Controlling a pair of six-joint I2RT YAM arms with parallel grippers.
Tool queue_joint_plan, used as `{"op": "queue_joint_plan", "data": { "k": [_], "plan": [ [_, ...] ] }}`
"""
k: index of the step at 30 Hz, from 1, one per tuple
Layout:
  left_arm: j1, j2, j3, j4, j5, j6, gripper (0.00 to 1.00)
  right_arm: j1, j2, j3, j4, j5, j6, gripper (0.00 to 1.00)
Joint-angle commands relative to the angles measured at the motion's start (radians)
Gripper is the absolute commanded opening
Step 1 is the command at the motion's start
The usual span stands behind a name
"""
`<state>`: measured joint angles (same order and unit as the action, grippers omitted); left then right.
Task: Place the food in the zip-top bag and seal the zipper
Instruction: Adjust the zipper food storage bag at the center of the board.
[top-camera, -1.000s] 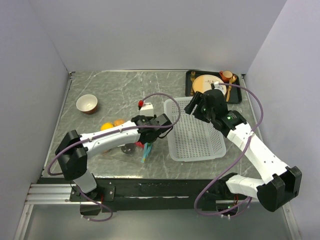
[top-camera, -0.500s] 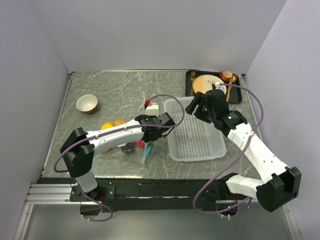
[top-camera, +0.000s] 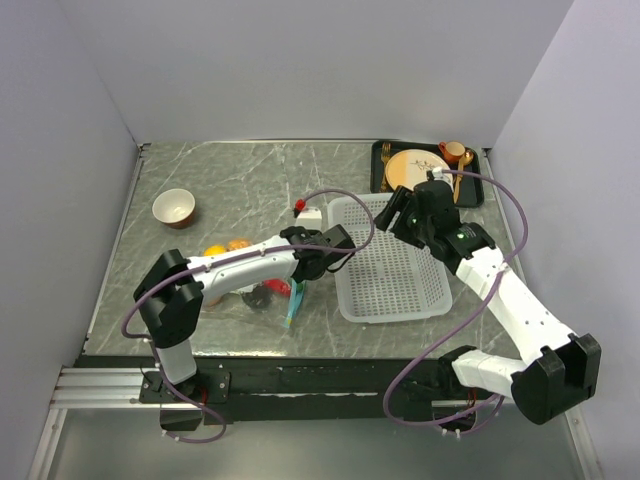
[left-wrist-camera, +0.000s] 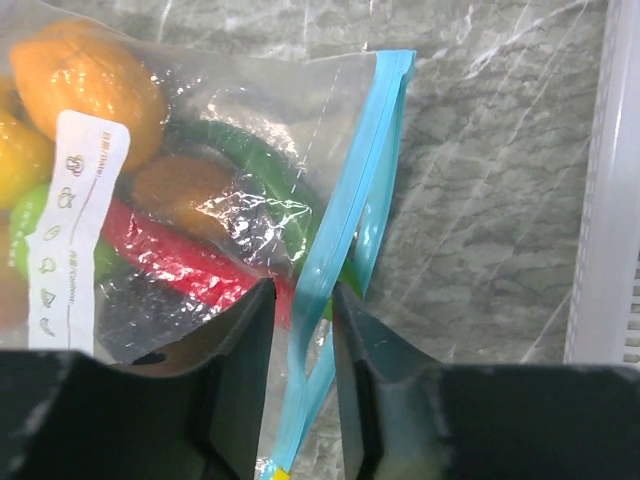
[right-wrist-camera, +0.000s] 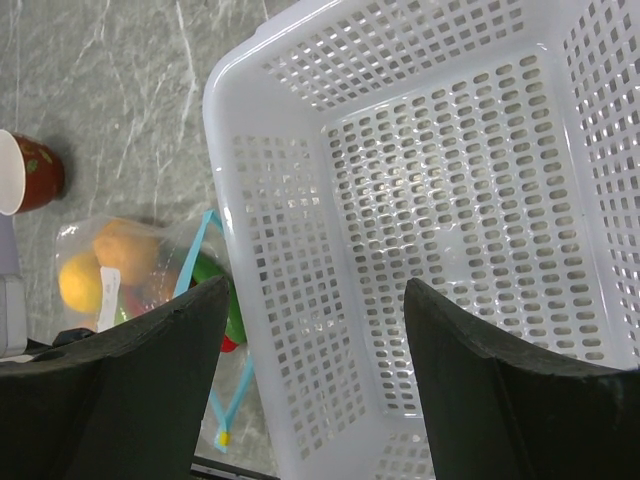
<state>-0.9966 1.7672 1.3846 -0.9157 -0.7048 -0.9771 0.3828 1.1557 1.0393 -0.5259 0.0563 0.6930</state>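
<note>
The zip-top bag (top-camera: 245, 293) lies flat left of the basket and holds the food: an orange round (left-wrist-camera: 90, 80), a yellow round, a red pepper (left-wrist-camera: 170, 255) and a green pepper (left-wrist-camera: 250, 160). Its light blue zipper (left-wrist-camera: 345, 190) runs along the bag's right edge and also shows in the top view (top-camera: 293, 305). My left gripper (left-wrist-camera: 303, 300) is nearly closed with the zipper strip between its jaws, near the strip's middle (top-camera: 300, 275). My right gripper (top-camera: 395, 215) is open and empty, hovering over the basket's far left part (right-wrist-camera: 318, 290). The bag shows at its left (right-wrist-camera: 130, 260).
A white mesh basket (top-camera: 345, 300) stands right of the bag, its rim (left-wrist-camera: 600, 200) close to the zipper. A brown bowl (top-camera: 173, 208) sits at the far left. A black tray (top-camera: 380, 150) with a tan plate (top-camera: 410, 165) and a cup (top-camera: 452, 150) stands at the back right.
My left gripper has moved down a little and closed further on the zipper. My right gripper has shifted slightly right over the basket.
</note>
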Motion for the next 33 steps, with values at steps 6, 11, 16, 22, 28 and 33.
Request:
{"op": "queue_joint_plan", "data": {
  "k": [6, 11, 16, 22, 28, 33],
  "plan": [
    [0.003, 0.015, 0.039, -0.055, -0.056, -0.002, 0.21, -0.019, -0.039, -0.005, 0.033, -0.012, -0.013, 0.78],
    [0.003, 0.002, 0.044, -0.075, -0.068, -0.026, 0.01, -0.022, -0.039, -0.019, 0.044, -0.033, -0.015, 0.78],
    [0.01, -0.089, 0.077, -0.11, -0.088, -0.06, 0.01, -0.021, -0.048, -0.041, 0.079, -0.119, -0.032, 0.77],
    [0.074, -0.328, 0.064, -0.043, -0.036, -0.031, 0.01, -0.004, -0.03, -0.054, 0.174, -0.32, -0.038, 0.72],
    [0.131, -0.477, 0.047, -0.066, -0.025, -0.015, 0.01, 0.109, 0.021, -0.056, 0.268, -0.429, -0.023, 0.71],
    [0.159, -0.569, -0.004, -0.031, -0.004, -0.009, 0.01, 0.24, 0.125, 0.001, 0.297, -0.423, -0.013, 0.7]
  ]
}}
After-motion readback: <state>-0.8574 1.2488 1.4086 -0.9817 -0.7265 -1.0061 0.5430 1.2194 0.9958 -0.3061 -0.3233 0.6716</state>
